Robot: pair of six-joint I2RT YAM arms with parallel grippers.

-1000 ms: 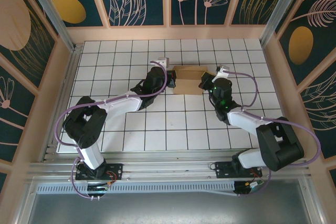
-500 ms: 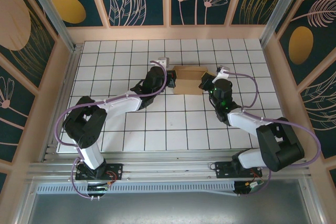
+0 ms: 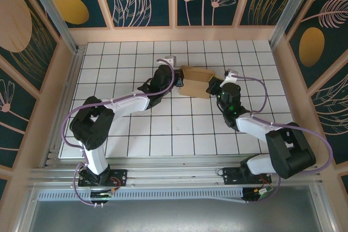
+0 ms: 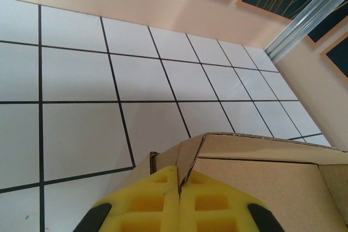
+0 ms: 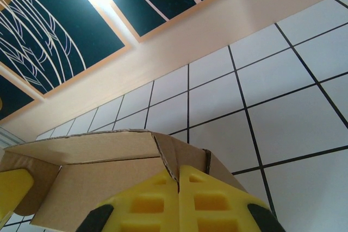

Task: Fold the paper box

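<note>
At the near edge of the table (image 3: 163, 137) the two arm bases are seen from above, and rows of bare tiles lie open between them and the work. Farther in, about mid-table, the paper box (image 3: 194, 81) is held between both arms. It is partly folded, and its long side runs left to right at a slight slant.

The left gripper (image 3: 178, 83) is pressed together on a flap at the box's left end, and the right gripper (image 3: 211, 86) on a flap at its right end. From above, both pinch points are hidden under the wrists.

In the left wrist view the yellow pads (image 4: 155, 196) are seen closed on a thin cardboard edge, with the box cut off at the right of the frame. The right wrist view shows the same grip from the other end.

Whether the box's underside rests on the tiles cannot be told. Beyond the box, bare tiles are left free up to the back wall (image 3: 174, 34).
</note>
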